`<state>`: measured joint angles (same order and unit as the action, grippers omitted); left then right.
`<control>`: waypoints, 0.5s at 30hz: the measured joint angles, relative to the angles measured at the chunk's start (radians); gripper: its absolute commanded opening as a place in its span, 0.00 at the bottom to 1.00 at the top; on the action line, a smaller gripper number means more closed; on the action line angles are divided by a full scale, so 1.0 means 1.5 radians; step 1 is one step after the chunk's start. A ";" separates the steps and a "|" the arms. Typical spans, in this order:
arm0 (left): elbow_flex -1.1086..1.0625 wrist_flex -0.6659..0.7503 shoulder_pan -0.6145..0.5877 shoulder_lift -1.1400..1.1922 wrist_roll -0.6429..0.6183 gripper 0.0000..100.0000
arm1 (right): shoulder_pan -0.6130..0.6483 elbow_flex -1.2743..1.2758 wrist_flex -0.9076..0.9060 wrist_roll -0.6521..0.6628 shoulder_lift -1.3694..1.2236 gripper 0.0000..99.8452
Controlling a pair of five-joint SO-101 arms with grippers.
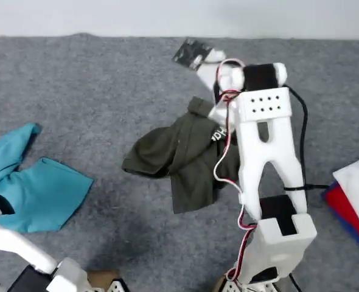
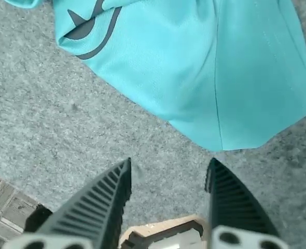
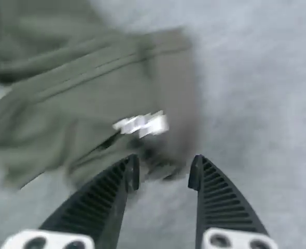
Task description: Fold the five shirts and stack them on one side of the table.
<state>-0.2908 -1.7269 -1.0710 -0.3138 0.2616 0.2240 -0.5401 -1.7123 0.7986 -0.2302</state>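
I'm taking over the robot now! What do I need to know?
Left gripper: jaws open, empty, above bare table beside the teal shirt.
Right gripper: jaws open, empty, at the edge of the olive shirt.
Done: a white, red and blue pile sits at the right edge.
To do: olive shirt crumpled mid-table, teal shirt unfolded at the left; both need folding and stacking.
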 measured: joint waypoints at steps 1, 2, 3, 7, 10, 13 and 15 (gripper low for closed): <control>0.000 0.000 0.012 0.000 0.010 0.22 | 0.007 0.000 -0.020 -0.003 0.000 0.18; 0.000 0.000 0.029 0.000 0.023 0.22 | 0.010 0.003 -0.027 -0.008 0.000 0.18; 0.000 0.000 0.051 0.000 0.032 0.22 | 0.011 0.009 -0.029 -0.012 0.000 0.18; 0.000 0.000 0.188 0.000 0.043 0.23 | 0.008 0.055 -0.030 -0.041 0.001 0.27; 0.000 0.000 0.327 0.000 0.044 0.24 | 0.002 0.095 -0.030 -0.084 0.003 0.34; 0.003 0.000 0.479 0.000 -0.005 0.31 | -0.031 0.147 -0.030 -0.127 0.014 0.37; 0.019 0.000 0.574 0.001 -0.060 0.32 | -0.056 0.184 -0.030 -0.135 0.015 0.37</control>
<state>-0.2616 -1.7269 -0.2102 -0.3122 0.1711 0.1396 -0.2639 -1.7568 0.5961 -0.2071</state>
